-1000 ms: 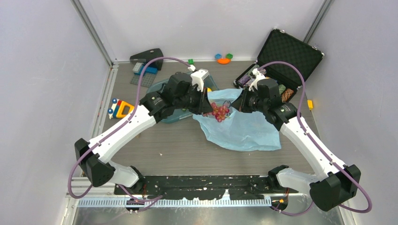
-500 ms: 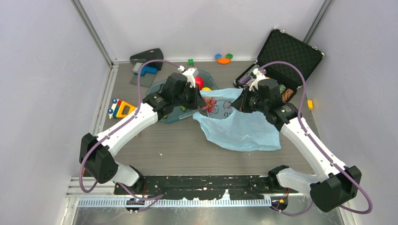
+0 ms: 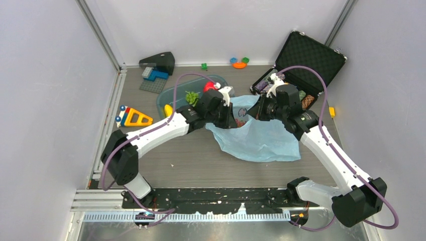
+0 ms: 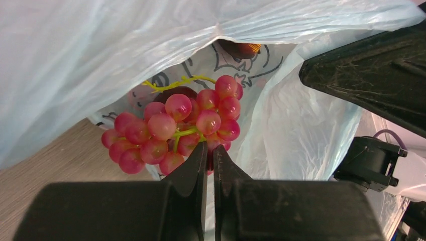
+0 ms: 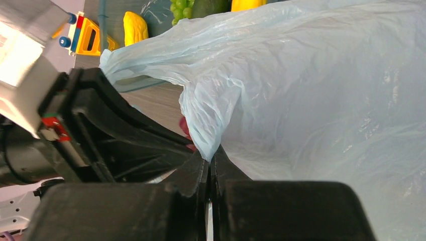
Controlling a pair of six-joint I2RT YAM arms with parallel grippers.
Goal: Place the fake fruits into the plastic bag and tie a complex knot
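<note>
Left end effector (image 4: 210, 148): closed on the near edge of the red grape bunch (image 4: 171, 133), which hangs just past the fingertips.
Right end effector (image 5: 210, 158): closed on a fold of the rim of the light-blue bag (image 5: 311, 100), and lifts this edge from the desk (image 3: 191, 160).
Grape bunch, place: at the mouth of the bag, under the raised upper layer; I cannot tell if it touches the plastic below.
Grape bunch, long axis: in the left wrist view it runs from 8 o'clock to 2 o'clock.
Deciding relation: in the top view the inside of the bag (image 3: 261, 140) lies at about 4 o'clock from the left end effector (image 3: 232, 114); the right end effector (image 3: 261, 108) is at 3 o'clock, close beside it.
Nearer arm: the left one, I judge; it should go deeper before it lets go.
Other fruits (image 3: 191, 96): some in the tub (image 3: 173, 98), at 10 o'clock from the bag, and dark ones already inside the bag.
Knot: not yet made.
</note>
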